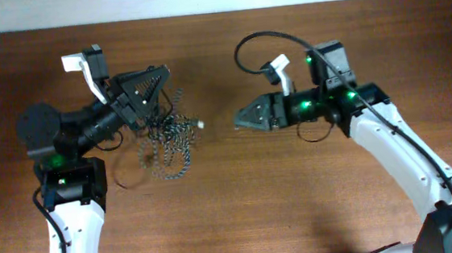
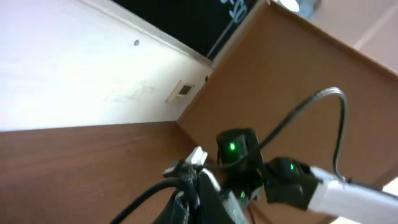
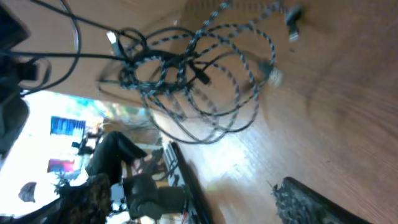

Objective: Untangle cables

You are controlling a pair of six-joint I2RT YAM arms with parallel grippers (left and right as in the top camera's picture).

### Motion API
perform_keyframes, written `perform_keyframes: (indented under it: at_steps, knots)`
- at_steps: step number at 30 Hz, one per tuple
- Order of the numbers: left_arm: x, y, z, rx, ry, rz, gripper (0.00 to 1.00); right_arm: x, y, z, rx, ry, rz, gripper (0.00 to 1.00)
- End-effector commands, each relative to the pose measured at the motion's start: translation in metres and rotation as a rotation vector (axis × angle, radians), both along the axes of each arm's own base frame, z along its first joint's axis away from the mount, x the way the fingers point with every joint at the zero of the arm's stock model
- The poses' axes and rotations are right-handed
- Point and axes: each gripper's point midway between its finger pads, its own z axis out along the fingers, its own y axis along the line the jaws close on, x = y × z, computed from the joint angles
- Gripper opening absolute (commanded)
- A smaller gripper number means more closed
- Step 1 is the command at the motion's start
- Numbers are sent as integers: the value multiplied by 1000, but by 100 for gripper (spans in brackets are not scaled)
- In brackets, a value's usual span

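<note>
Tool, left (image 1: 149, 90): clamped shut on upper strands of cables (image 1: 169, 137); held tangle bunched at left of table (image 1: 297, 210), speckled and black cords looped together. Tool, right (image 1: 240, 119): gaped open, empty, near tangle's white plug (image 1: 200, 124). Step judged: lining up fresh hold. Next: called for pinch on one free end, steady pull rightward.

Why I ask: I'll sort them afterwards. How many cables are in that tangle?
2. The speckled braided cable loops left of centre in the overhead view; the thinner black cable winds through its coils. A further strand could be hidden inside.
</note>
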Motion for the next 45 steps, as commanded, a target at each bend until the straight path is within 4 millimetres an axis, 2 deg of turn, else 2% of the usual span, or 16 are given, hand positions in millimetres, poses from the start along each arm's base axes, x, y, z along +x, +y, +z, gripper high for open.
perform_keyframes:
  at_steps: [1,9,14,20,23,24,27,28,30,32,36,38,40,42,44,45]
  knots:
    - [14,13,15,-164,142,102,0,-9,29,-2,-51,-62,20,89]
    - [37,37,6,-493,482,240,0,1,33,-18,-167,-74,-84,90]
    - [37,36,6,-591,581,220,0,4,39,-30,-173,400,-434,99]
    - [35,23,7,-585,585,193,0,-14,85,-33,-206,341,-523,99]
    - [33,20,8,-654,663,164,0,2,94,-49,-240,236,-625,100]
    - [32,17,11,-655,659,149,0,11,94,-56,-250,209,-666,93]
    - [21,6,17,-611,645,64,0,35,85,-70,-276,147,-734,6]
    - [19,5,16,-604,649,53,0,40,80,-68,-293,94,-714,4]
    - [19,5,16,-553,589,63,8,46,63,-57,-347,-35,-642,4]
    - [20,5,13,-508,551,77,7,46,35,-46,-395,-61,-651,4]
    - [27,11,-11,-421,549,150,12,40,-42,12,-431,-165,-716,4]
    - [29,13,-25,-372,558,190,25,35,-70,38,-436,-241,-738,4]
    - [30,15,-38,-353,595,219,0,31,-88,57,-421,-283,-769,6]
    - [33,18,-36,-369,591,236,0,23,-83,48,-397,-189,-762,55]
    - [36,21,-35,-468,676,254,0,3,-53,23,-277,143,-699,78]
    - [36,22,-34,-503,708,250,0,-2,-43,17,-250,233,-679,78]
